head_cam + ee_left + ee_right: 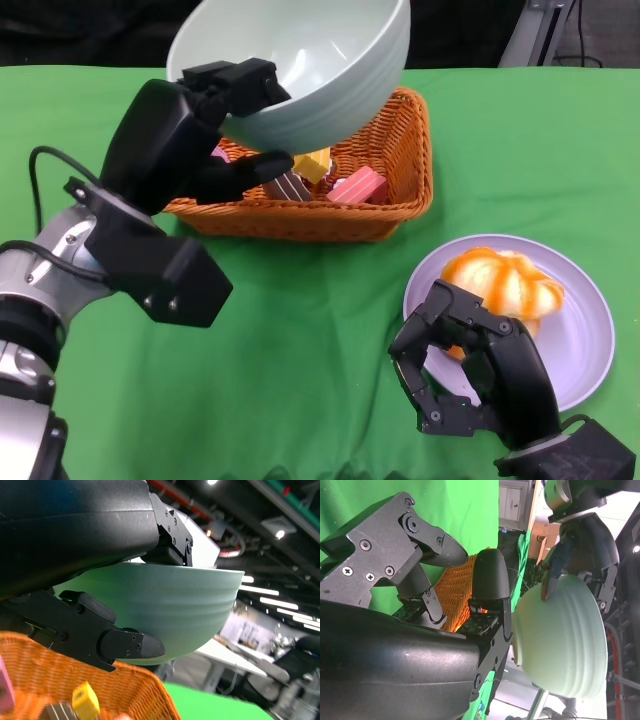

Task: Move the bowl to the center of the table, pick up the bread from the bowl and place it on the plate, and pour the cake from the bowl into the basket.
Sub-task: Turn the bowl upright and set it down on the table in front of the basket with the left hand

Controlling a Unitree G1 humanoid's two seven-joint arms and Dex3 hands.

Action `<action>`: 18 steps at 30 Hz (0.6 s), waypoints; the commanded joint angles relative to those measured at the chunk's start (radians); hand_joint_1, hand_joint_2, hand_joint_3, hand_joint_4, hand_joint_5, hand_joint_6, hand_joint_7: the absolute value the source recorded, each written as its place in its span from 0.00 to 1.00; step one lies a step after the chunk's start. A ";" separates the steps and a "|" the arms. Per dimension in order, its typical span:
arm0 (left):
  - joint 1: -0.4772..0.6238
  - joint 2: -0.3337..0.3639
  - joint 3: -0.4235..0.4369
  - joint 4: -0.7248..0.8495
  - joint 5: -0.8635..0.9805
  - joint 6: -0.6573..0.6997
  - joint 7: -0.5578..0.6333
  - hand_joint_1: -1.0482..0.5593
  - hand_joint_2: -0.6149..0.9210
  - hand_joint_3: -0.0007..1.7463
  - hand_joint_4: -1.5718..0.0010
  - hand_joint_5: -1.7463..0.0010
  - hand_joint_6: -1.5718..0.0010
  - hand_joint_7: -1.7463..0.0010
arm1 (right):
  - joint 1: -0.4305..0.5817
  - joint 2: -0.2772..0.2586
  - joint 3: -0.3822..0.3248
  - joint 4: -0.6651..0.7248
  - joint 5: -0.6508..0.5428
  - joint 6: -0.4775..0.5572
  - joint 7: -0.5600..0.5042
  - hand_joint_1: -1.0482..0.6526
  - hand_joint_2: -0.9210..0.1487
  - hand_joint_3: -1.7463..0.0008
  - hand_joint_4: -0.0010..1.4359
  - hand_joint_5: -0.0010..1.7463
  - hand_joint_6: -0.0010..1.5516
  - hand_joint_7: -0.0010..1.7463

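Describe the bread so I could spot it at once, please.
Start at the orange wicker basket on the green table. Nearer the robot lies a pale lilac plate; the bread sits on it, a round golden-orange bun.

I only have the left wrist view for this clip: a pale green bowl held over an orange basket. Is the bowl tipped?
Observer: Yes. In the head view the left hand holds the bowl tilted over the basket, and what shows of its inside is empty.
Reviewer: What's in the basket?
Observer: Cake pieces, pink, yellow and brown, lie inside.
Reviewer: And the bread?
Observer: The bread sits on the plate.
Reviewer: Right hand?
Observer: The right hand is at the plate's near edge, holding nothing.
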 commanded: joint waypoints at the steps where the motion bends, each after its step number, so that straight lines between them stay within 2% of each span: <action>1: -0.044 0.026 -0.046 0.018 0.029 -0.013 0.102 0.56 0.92 0.36 0.61 0.00 0.58 0.26 | 0.002 -0.011 -0.008 0.000 0.002 -0.004 -0.005 0.56 0.45 0.35 0.56 1.00 0.40 0.83; 3: -0.051 0.030 -0.068 0.027 0.036 -0.012 0.135 0.56 0.92 0.36 0.61 0.00 0.58 0.26 | 0.002 -0.011 -0.008 0.000 0.002 -0.004 -0.005 0.56 0.45 0.35 0.56 1.00 0.40 0.83; 4: -0.028 0.072 -0.133 0.001 0.143 0.053 0.292 0.56 0.92 0.36 0.61 0.00 0.58 0.26 | 0.001 -0.012 -0.009 0.005 0.007 -0.008 -0.003 0.56 0.45 0.35 0.56 1.00 0.40 0.83; 5: -0.012 0.104 -0.185 -0.018 0.225 0.104 0.417 0.56 0.93 0.32 0.60 0.00 0.58 0.27 | 0.001 -0.012 -0.010 0.009 0.011 -0.011 -0.001 0.55 0.44 0.35 0.56 1.00 0.40 0.83; 7: 0.008 0.142 -0.266 -0.026 0.338 0.168 0.600 0.57 0.97 0.23 0.59 0.00 0.57 0.25 | 0.002 -0.015 -0.011 0.006 0.007 -0.007 -0.002 0.54 0.44 0.36 0.56 1.00 0.40 0.83; 10: 0.005 0.151 -0.336 0.001 0.399 0.198 0.736 0.57 0.98 0.20 0.58 0.00 0.57 0.24 | 0.004 -0.014 -0.012 0.001 0.004 0.000 -0.006 0.55 0.44 0.36 0.56 0.99 0.40 0.82; 12: 0.007 0.156 -0.382 0.019 0.435 0.211 0.822 0.54 0.99 0.15 0.59 0.00 0.62 0.17 | 0.003 -0.013 -0.013 0.002 0.003 -0.002 -0.008 0.54 0.44 0.37 0.56 0.99 0.40 0.81; 14: 0.016 0.166 -0.433 0.034 0.469 0.221 0.904 0.52 1.00 0.14 0.59 0.00 0.65 0.15 | 0.000 -0.013 -0.014 0.007 0.008 -0.008 -0.005 0.54 0.44 0.37 0.56 0.99 0.41 0.81; 17: 0.024 0.173 -0.502 0.058 0.495 0.232 0.994 0.55 1.00 0.15 0.60 0.00 0.67 0.14 | -0.003 -0.015 -0.016 0.013 0.020 -0.012 0.004 0.53 0.42 0.39 0.56 1.00 0.41 0.80; 18: 0.028 0.175 -0.520 0.063 0.499 0.236 1.017 0.56 1.00 0.13 0.59 0.00 0.70 0.07 | -0.003 -0.016 -0.015 0.013 0.026 -0.011 0.009 0.54 0.42 0.39 0.56 1.00 0.41 0.80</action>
